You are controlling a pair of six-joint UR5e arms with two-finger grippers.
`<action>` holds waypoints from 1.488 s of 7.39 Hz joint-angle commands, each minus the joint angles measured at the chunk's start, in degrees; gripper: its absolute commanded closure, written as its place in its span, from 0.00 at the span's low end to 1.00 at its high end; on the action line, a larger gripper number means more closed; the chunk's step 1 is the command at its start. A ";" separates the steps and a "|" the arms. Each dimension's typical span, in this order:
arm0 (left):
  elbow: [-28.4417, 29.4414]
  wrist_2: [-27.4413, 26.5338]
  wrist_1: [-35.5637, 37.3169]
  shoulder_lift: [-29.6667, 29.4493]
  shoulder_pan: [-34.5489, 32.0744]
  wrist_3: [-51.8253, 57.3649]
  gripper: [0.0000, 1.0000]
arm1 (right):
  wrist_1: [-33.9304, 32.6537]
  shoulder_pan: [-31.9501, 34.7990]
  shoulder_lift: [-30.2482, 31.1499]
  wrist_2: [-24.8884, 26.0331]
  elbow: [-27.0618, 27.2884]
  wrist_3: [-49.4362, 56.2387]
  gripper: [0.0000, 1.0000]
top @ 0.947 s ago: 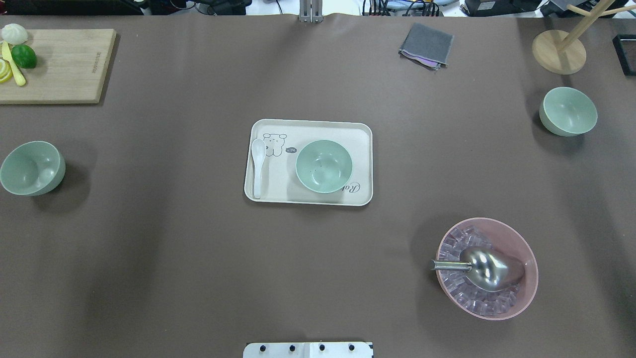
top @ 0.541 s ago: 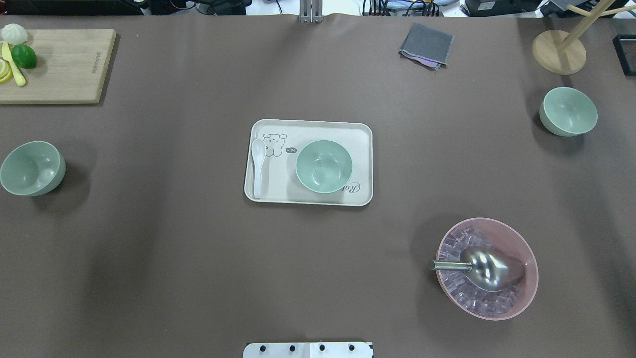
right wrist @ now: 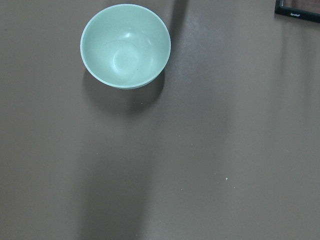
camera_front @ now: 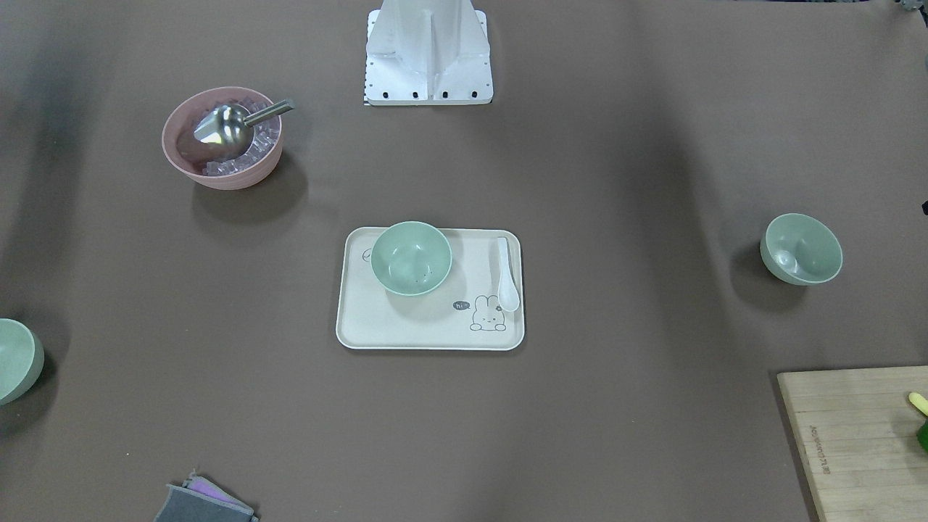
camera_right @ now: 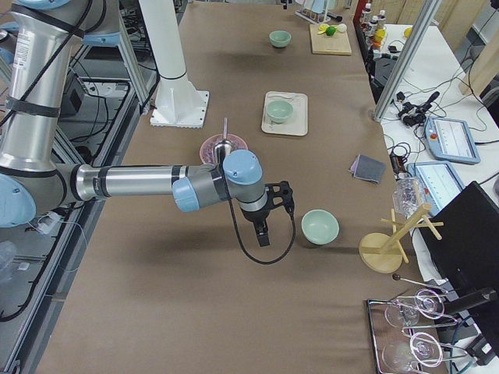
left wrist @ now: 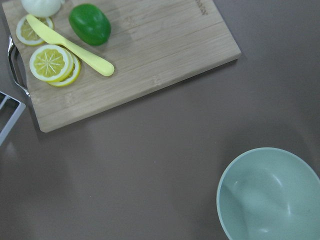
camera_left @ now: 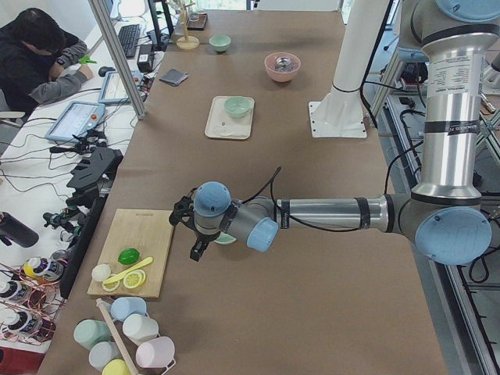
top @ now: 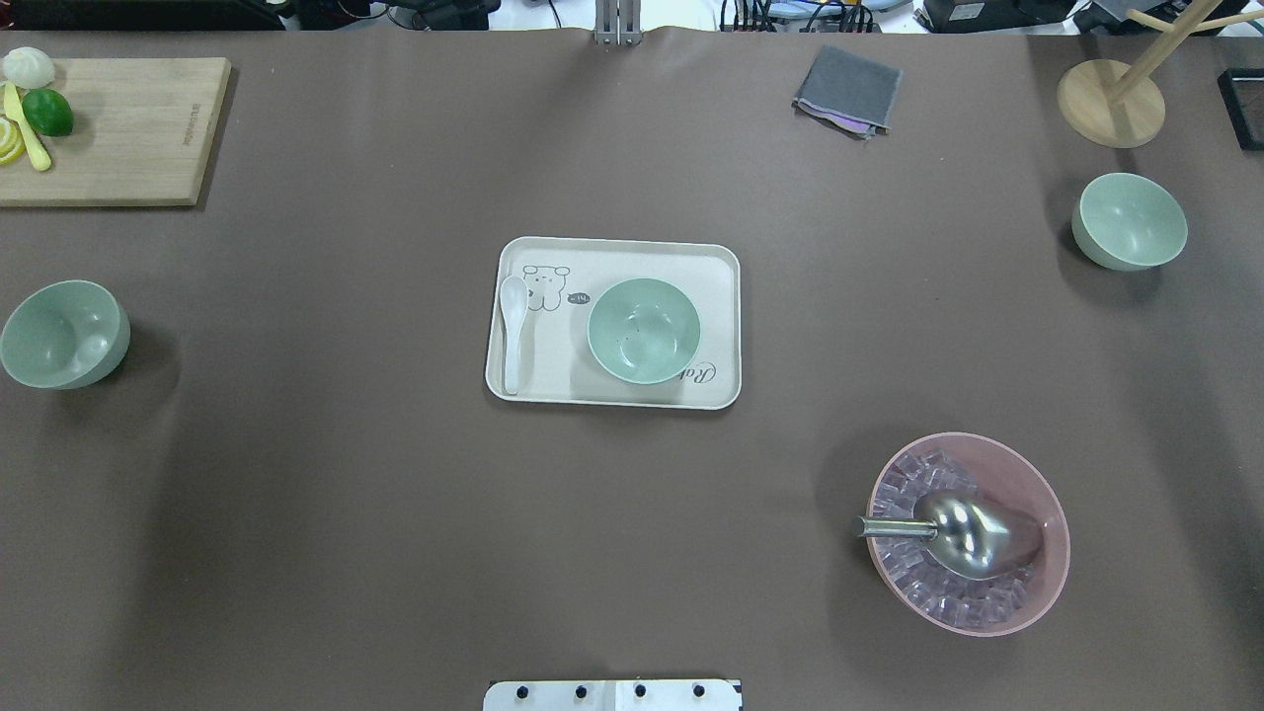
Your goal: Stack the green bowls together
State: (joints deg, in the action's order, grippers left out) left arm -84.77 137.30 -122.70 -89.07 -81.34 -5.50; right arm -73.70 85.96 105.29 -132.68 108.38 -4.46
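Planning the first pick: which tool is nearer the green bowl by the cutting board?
Left. The left tool hangs beside that bowl; the right tool is at the opposite end, by another bowl.

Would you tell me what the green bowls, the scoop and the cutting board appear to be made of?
Green bowls: probably matte plastic, given the smooth even colour and soft highlights.
Scoop: polished metal, with mirror-like reflections.
Cutting board: wood, perhaps bamboo, with visible grain strips.
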 commanded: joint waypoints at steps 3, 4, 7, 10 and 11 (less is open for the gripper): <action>7.34 -8.50 -14.92 -1.81 11.70 -19.78 0.02 | 0.57 0.00 0.09 0.06 -0.45 0.07 0.00; 7.26 -8.62 -15.89 -1.38 11.91 -19.90 0.02 | 0.57 0.00 0.26 0.06 -0.45 0.15 0.00; 7.34 -8.89 -19.93 -0.67 12.52 -19.46 0.22 | 0.66 0.00 0.35 0.06 -0.54 0.15 0.00; 7.34 -8.80 -21.88 0.03 14.46 -19.28 0.38 | 0.66 0.00 0.35 0.15 -0.63 0.15 0.00; 7.26 -8.80 -22.32 0.03 14.55 -19.37 0.41 | 0.66 0.00 0.35 0.15 -0.63 0.15 0.00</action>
State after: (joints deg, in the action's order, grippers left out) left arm -77.44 128.49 -144.51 -89.08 -67.06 -24.84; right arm -73.04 85.96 105.64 -132.54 107.78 -4.33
